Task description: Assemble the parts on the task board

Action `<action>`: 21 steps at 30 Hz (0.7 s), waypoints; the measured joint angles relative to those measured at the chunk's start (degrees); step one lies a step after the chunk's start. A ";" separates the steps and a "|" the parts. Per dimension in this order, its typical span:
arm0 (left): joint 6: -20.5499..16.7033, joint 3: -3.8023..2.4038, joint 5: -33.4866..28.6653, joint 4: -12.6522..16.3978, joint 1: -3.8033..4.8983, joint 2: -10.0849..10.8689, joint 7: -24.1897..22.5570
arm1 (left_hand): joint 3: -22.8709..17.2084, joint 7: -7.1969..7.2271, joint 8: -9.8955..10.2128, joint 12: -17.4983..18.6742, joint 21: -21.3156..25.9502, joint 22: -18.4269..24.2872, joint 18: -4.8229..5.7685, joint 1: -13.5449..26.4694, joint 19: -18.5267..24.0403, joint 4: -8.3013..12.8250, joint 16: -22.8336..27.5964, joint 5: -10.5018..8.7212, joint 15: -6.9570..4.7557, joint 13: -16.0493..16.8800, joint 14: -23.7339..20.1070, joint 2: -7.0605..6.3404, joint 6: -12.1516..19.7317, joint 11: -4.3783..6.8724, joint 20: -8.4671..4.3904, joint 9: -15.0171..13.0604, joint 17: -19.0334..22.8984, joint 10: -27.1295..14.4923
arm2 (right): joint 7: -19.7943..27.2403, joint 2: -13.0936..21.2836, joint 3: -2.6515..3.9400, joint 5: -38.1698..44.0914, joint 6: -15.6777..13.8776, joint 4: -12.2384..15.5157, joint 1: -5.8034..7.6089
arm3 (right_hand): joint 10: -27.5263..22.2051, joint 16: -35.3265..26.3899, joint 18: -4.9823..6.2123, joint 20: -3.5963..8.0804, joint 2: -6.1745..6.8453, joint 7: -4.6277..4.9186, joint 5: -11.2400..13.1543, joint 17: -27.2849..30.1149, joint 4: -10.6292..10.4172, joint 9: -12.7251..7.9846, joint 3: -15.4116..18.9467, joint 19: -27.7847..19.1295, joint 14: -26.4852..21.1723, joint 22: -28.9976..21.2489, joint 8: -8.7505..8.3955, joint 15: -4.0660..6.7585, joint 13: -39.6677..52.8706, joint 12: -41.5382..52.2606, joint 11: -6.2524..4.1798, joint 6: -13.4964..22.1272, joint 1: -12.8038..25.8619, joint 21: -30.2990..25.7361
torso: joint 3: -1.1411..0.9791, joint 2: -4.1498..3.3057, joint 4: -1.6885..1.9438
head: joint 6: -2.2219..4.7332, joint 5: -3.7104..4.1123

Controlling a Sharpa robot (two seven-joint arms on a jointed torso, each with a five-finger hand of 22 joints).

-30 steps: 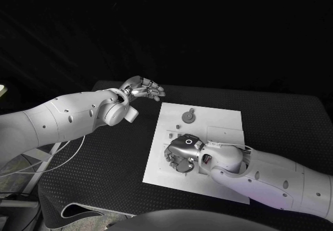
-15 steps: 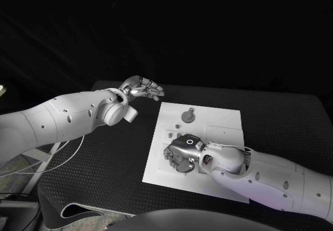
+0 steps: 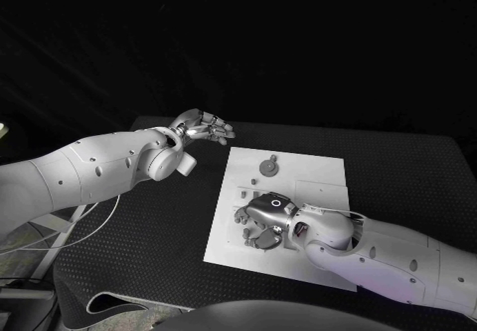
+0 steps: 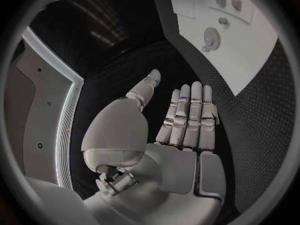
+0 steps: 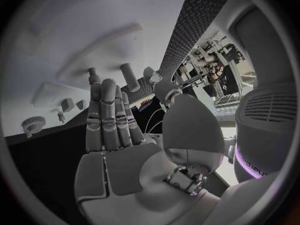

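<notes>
**Right robot hand low over the board, left robot hand idle off its corner**

The board (image 3: pixel 298 181) lies flat in the middle of the black counter (image 3: pixel 418 172), its long side running away from the robot. On its far end sits a round gear (image 3: pixel 270 166) with a small knob at its centre; the same gear (image 4: pixel 210 36) appears in the left wrist view, near a small peg and two little blocks (image 4: pixel 228 2) on a raised panel of the board. A few more small parts (image 3: pixel 242 195) stand along the board's left edge, just beyond the right robot hand.

The right robot hand (image 3: pixel 260 219) is over the near left part of the board, palm down, with its fingers reaching toward the board's left edge. In the right wrist view the fingers (image 5: pixel 109 117) lie straight and side by side, with the thumb set apart; a short peg is seen between them. Past the fingertips stand several short upright pegs (image 5: pixel 130 76) on the board, and the gear (image 5: pixel 32 123) lies off to one side. Whether the fingertips touch the board or a peg cannot be told.

The left robot hand (image 3: pixel 206 127) is held above the counter beside the board's far left corner, clear of the board. Its fingers (image 4: pixel 190 115) are stretched out together, the thumb apart, and it holds nothing.
</notes>
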State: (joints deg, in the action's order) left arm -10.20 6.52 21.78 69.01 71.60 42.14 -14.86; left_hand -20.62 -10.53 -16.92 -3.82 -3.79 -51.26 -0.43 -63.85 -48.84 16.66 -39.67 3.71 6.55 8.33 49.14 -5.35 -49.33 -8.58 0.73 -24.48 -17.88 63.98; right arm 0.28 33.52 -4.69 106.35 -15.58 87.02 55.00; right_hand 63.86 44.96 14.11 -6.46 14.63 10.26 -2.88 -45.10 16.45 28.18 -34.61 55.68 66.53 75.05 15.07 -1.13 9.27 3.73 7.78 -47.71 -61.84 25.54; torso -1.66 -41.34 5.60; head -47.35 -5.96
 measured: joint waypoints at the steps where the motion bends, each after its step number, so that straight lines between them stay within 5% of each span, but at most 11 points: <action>1: 0.00 0.00 0.00 -0.03 0.00 0.00 0.00 | 0.00 0.00 0.00 0.00 0.00 0.00 0.00 0.00 0.00 0.00 0.00 0.00 0.00 0.00 0.00 0.00 0.00 0.00 0.00 0.00 0.00 0.00 | 0.04 0.29 -0.01 -0.18 -0.30 0.25 -0.01 | 0.00 0.28 0.00 0.00 -0.03 0.07 0.00 -0.06 0.02 0.00 0.26 0.00 -0.01 -0.01 0.00 0.01 0.00 0.20 0.00 0.08 -0.03 0.22 | 0.01 0.00 0.00 | 0.01 0.01; 6: 0.00 0.00 0.00 -0.15 0.00 -0.01 0.00 | 0.00 0.00 0.00 0.00 0.00 0.05 0.00 0.00 0.00 0.00 0.00 0.00 0.00 0.00 0.00 0.00 0.00 0.00 0.00 0.00 -0.05 0.00 | 0.17 2.00 0.18 -1.06 -1.85 1.93 -0.03 | 0.69 2.65 -0.01 0.13 -0.39 0.38 0.00 -0.84 -0.09 0.00 1.25 0.98 0.86 -0.01 0.40 0.61 0.12 0.88 -0.68 -0.26 -0.39 1.87 | 0.00 0.00 0.00 | 0.07 0.12; 9: 0.00 0.00 0.00 -0.30 0.00 0.00 0.00 | 0.00 0.00 0.00 0.00 0.00 0.05 0.00 0.00 0.00 0.00 0.00 0.00 0.00 -0.01 0.00 0.00 0.00 0.00 0.00 0.01 -0.06 0.00 | 0.24 3.29 1.19 -2.61 -2.81 3.14 0.65 | 1.07 3.92 -0.02 0.29 -0.72 0.39 0.00 -1.27 -0.59 0.00 1.75 1.60 1.25 -0.01 0.40 0.82 0.27 0.92 -1.06 -0.28 0.01 2.75 | 0.01 0.01 -0.03 | 0.27 0.24; 14: 0.01 0.00 -0.02 -1.20 0.00 -0.04 0.01 | 0.00 0.00 0.00 0.00 0.00 0.05 0.00 0.00 0.00 0.00 0.22 0.00 0.00 -0.05 0.00 0.00 0.00 0.00 0.00 0.05 -0.07 0.00 | 0.32 6.39 4.21 -9.09 -3.78 5.56 4.71 | 2.87 5.97 0.00 0.84 -0.23 0.39 0.00 -1.82 -4.63 -0.15 4.51 2.92 2.40 -0.02 0.40 1.55 0.84 2.00 -1.73 -0.28 7.41 4.16 | 0.02 0.03 -0.14 | 0.94 0.99; 18: 0.01 0.00 -0.06 -1.67 0.00 -0.13 0.02 | 0.00 0.00 0.00 0.00 0.00 0.12 0.00 0.00 0.00 0.00 0.22 0.00 0.00 -0.05 0.00 0.00 0.00 0.00 0.00 0.05 -0.17 0.00 | -0.42 9.78 4.69 -16.10 -3.48 6.63 8.16 | 9.99 6.84 0.11 1.36 -0.93 -0.03 0.00 -1.86 -4.98 -0.12 5.22 3.45 3.17 -0.03 0.75 3.02 3.71 6.55 -3.70 -0.63 8.46 4.85 | -0.03 0.06 -0.26 | 1.46 1.58; 21: 0.05 0.01 -0.15 -2.03 0.00 -0.26 0.03 | 0.00 0.00 0.00 0.00 0.00 0.11 0.00 0.00 0.00 0.00 0.22 0.00 0.00 -0.05 0.00 0.00 0.00 0.00 0.00 0.05 -0.19 0.00 | -2.25 12.44 4.83 -20.72 -1.32 6.38 10.94 | 16.08 9.88 0.12 2.02 -2.32 -1.88 0.00 -3.13 -4.30 0.41 6.98 4.45 5.18 -0.03 1.61 5.37 10.02 13.72 -5.96 -1.67 8.31 5.34 | -0.02 0.10 -0.34 | 1.85 1.97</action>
State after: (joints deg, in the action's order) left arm -10.16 6.53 21.63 66.98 71.60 41.88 -14.83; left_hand -20.62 -10.52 -16.92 -3.81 -3.80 -51.14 -0.43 -63.85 -48.84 16.66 -39.45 3.71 6.55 8.28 49.14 -5.35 -49.33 -8.58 0.73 -24.43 -18.07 63.98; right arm -1.97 45.96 0.14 85.64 -16.90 93.40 65.93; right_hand 79.94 54.83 14.23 -4.44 12.31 8.38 -2.88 -48.23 12.15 28.59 -27.63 60.13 71.71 75.02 16.68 4.24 19.29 17.45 1.82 -49.38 -53.53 30.88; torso -1.68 -41.24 5.26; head -45.51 -3.99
